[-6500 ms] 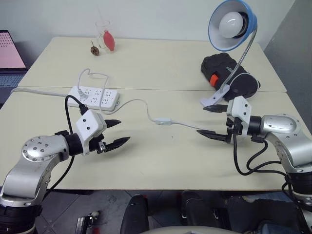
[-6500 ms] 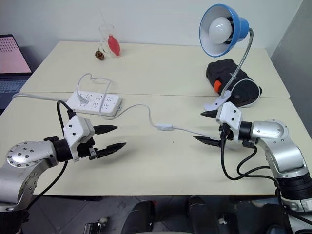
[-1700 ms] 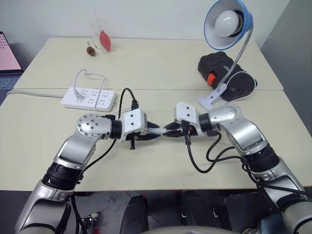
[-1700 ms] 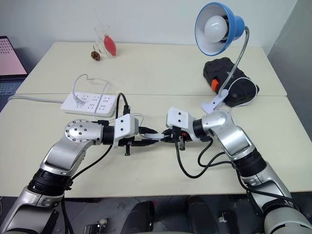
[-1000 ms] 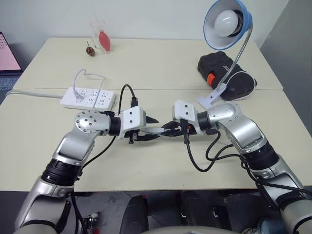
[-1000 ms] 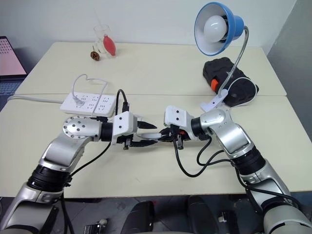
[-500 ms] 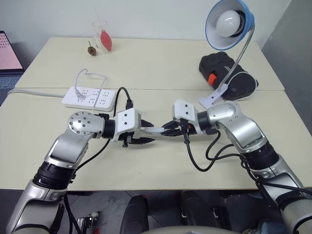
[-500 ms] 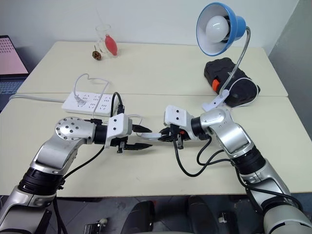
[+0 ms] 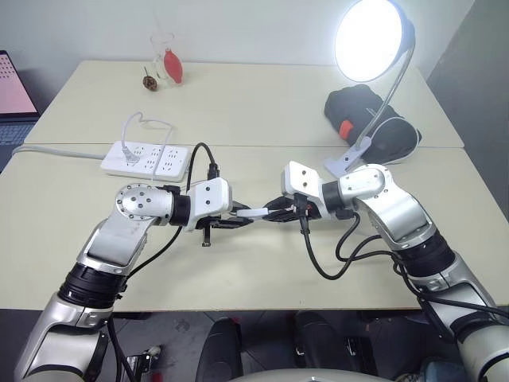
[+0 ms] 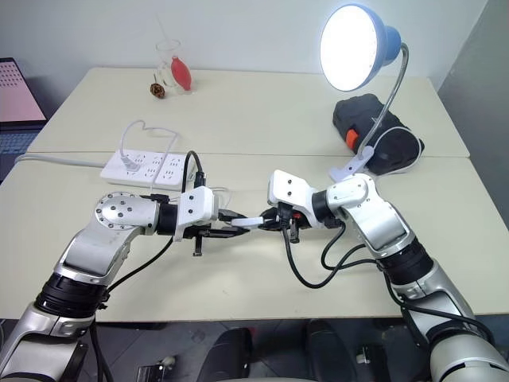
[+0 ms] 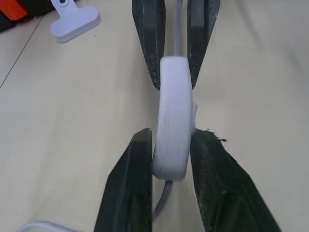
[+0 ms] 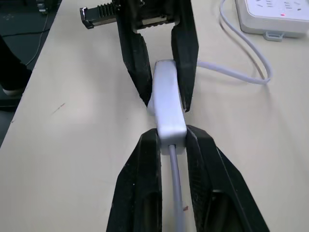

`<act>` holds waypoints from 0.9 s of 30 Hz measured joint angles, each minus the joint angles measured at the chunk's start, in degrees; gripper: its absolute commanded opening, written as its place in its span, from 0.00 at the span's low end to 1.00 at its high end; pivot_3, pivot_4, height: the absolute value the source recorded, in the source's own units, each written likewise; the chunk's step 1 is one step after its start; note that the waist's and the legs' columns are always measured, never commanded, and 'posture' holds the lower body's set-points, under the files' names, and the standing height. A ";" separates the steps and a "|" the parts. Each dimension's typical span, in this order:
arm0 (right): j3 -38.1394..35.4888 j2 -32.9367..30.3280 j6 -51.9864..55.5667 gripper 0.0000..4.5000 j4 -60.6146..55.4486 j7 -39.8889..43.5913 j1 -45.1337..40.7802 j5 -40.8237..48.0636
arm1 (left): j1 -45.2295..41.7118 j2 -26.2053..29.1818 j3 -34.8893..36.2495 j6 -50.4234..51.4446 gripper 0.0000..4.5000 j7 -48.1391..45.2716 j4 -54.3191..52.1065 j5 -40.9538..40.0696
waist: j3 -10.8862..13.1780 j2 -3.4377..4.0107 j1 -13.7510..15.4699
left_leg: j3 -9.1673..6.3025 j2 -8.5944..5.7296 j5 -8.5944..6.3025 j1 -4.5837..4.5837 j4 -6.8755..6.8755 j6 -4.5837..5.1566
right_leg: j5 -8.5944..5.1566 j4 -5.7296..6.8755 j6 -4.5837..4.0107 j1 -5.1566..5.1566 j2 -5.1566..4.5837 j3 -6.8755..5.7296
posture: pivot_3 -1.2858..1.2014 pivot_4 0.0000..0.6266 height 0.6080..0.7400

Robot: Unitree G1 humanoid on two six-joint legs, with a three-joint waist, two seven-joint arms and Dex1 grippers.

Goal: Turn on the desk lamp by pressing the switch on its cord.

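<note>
The desk lamp (image 9: 372, 40) stands at the back right on its white clip base (image 9: 344, 164), its bulb glowing brightly under the blue shade. The switch (image 9: 254, 212), a small white oblong box, is lifted just above the table's middle between both grippers. My left gripper (image 9: 238, 217) is shut on one end of it and my right gripper (image 9: 276, 210) on the other. In the left wrist view the switch (image 11: 173, 116) is pinched between black fingers (image 11: 137, 183). In the right wrist view the cord (image 12: 175, 188) leaves the switch (image 12: 168, 104) between my right fingers (image 12: 145, 174).
A white power strip (image 9: 147, 159) lies at the left with a plug in it. A black bag (image 9: 370, 123) with an orange patch sits behind the lamp's clip. A glass holding a red object (image 9: 167, 60) stands at the far edge. A laptop (image 9: 14, 83) is at the far left.
The lamp's bulb has gone from dark to brightly lit. My left gripper's fingers, spread around the switch before, have closed on it. Both arms have moved in toward the middle.
</note>
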 measured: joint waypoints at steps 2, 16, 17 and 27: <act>0.01 -0.06 0.00 0.08 0.00 -0.01 0.00 -0.02 | -0.04 -0.11 -0.11 -0.45 0.12 0.00 0.37 0.29 | 0.00 0.00 0.00 | 0.00 0.00 0.00 0.00 0.00 0.00 | 0.00 0.00 0.00 0.00 0.00 0.00 | 0.52 0.24 1.00; 0.00 -0.57 0.01 0.08 -0.06 0.04 0.00 0.02 | -0.18 -1.80 0.12 -2.71 0.30 0.02 2.18 0.37 | 0.00 0.00 0.00 | 0.00 0.00 0.00 0.00 0.00 0.00 | 0.00 0.00 0.00 0.00 0.00 0.00 | 0.52 0.24 1.00; -0.06 -0.38 0.04 0.08 -0.06 -0.07 0.00 0.11 | -0.21 -2.21 0.70 -2.43 0.35 0.24 2.45 0.01 | 0.00 0.00 0.00 | 0.00 0.00 0.00 0.00 0.00 0.00 | 0.00 0.00 0.00 0.00 0.00 -0.01 | 0.52 0.24 1.00; 0.41 1.20 -2.55 0.08 2.50 -0.20 -0.21 -0.04 | 1.55 -0.09 3.75 -2.47 0.75 -0.04 0.67 -1.79 | 0.00 0.00 -0.12 | 0.01 0.01 0.00 0.02 -0.01 0.00 | 0.00 0.00 0.00 0.00 0.00 0.02 | 0.52 0.24 1.00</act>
